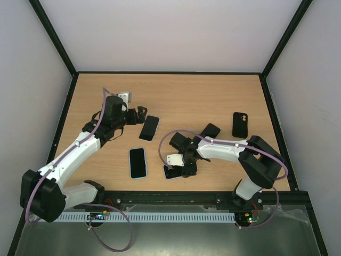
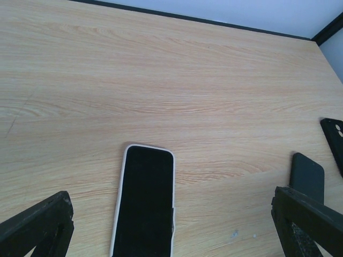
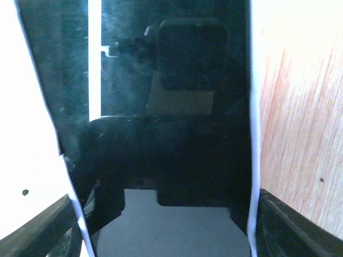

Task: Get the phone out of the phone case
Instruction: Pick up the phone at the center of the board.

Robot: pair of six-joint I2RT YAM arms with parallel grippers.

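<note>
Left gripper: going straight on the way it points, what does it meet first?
Probably the phone in the white case, lying screen-up centred ahead of the open left gripper. Depth is unclear; it could touch the table just short of it.

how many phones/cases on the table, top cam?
5. First phone beside left gripper; second phone near left; third phone at right gripper; dark slab behind right arm; black case far right. Arms may hide more.

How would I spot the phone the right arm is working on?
Start at the wooden table's near edge, at the bottom of the overhead view. The white-rimmed phone lies there under the right gripper; its white-rimmed neighbour to the left lies fully uncovered.
</note>
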